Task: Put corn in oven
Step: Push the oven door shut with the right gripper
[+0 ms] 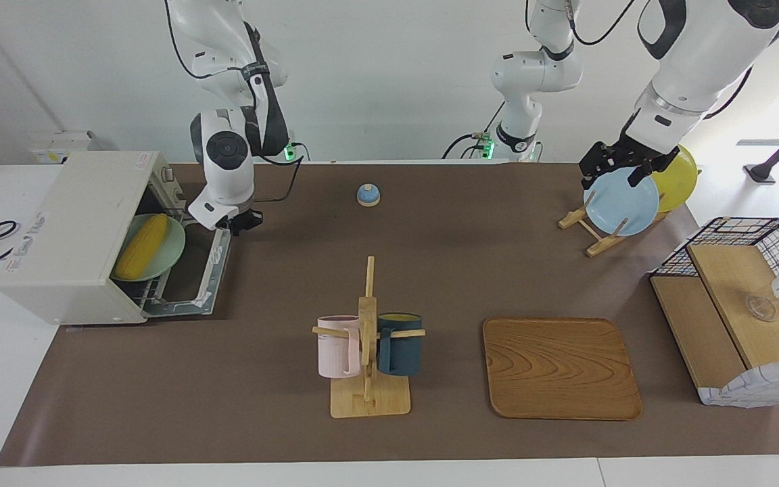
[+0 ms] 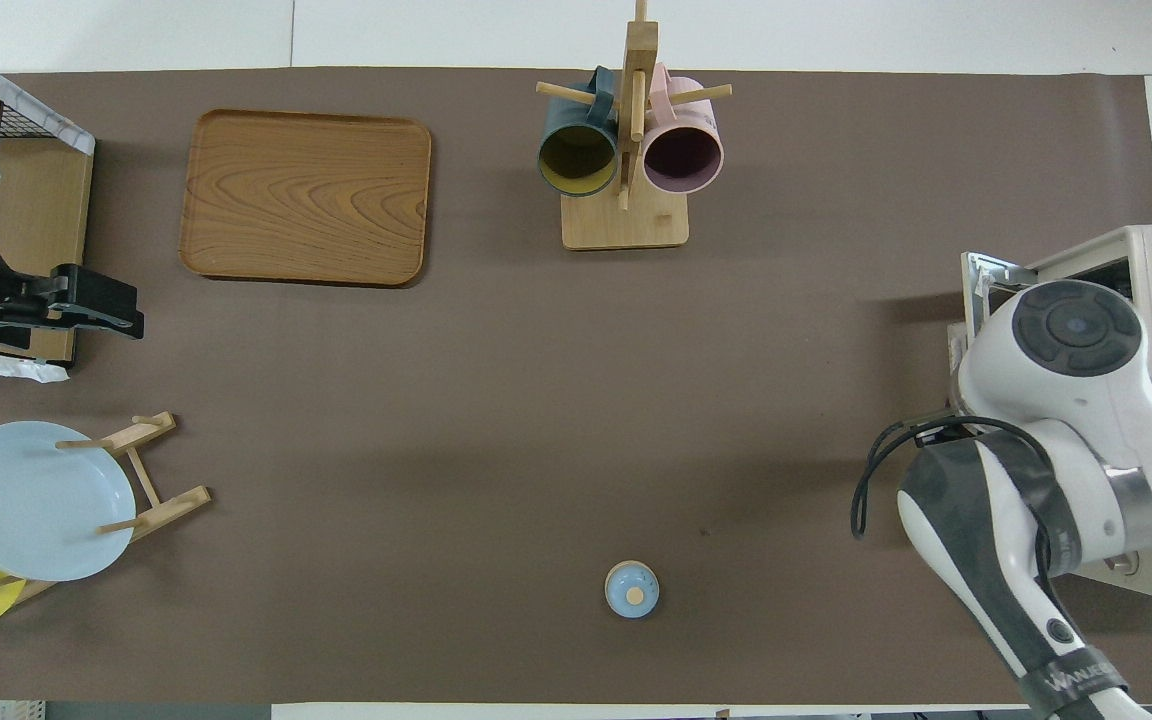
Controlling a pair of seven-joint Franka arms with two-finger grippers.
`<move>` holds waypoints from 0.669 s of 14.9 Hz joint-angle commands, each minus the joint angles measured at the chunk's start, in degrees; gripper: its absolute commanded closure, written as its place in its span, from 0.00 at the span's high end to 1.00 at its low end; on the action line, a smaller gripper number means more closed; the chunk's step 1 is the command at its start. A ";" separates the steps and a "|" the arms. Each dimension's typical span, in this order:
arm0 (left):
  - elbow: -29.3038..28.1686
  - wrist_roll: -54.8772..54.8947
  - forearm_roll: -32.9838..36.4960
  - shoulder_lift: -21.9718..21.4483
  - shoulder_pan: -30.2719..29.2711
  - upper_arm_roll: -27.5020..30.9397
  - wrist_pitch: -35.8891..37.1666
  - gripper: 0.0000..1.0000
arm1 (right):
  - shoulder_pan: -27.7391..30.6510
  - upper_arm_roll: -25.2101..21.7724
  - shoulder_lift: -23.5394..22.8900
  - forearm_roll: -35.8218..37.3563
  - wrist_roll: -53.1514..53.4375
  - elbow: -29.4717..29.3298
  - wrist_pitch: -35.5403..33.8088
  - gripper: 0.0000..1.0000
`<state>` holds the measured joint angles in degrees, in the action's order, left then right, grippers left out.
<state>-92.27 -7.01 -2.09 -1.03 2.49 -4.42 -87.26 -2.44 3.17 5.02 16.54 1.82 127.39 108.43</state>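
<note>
Right gripper (image 1: 239,222) over oven (image 1: 72,237) door; brown mat (image 1: 430,270), white wall (image 1: 376,67).

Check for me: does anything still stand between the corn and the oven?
No. The corn already lies on a pale green plate on the rack inside the oven, whose door hangs open. The right claw is over that door; the left claw is high by the wooden shelf's edge.

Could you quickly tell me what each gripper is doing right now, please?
Left gripper: high by the wooden shelf's edge; holds nothing visible.
Right gripper: at the open oven door's edge, corn inside; holds nothing visible.
</note>
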 commanded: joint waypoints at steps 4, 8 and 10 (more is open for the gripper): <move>0.42 0.33 0.33 -0.29 -0.56 -0.33 0.16 1.00 | 9.11 -0.80 1.04 2.53 -13.15 -3.46 -1.12 0.00; 0.42 0.33 0.33 -0.29 -0.56 -0.24 0.16 1.00 | 11.49 -1.06 2.27 2.53 -17.46 -3.99 -1.29 0.00; 0.42 0.33 0.33 -0.29 -0.56 -0.33 0.16 1.00 | 11.41 -1.33 2.45 2.09 -18.17 -5.74 -3.39 0.00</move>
<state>-92.27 -7.01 -2.09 -1.03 2.49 -4.42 -87.26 8.41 1.86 9.31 17.98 -15.07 122.83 104.19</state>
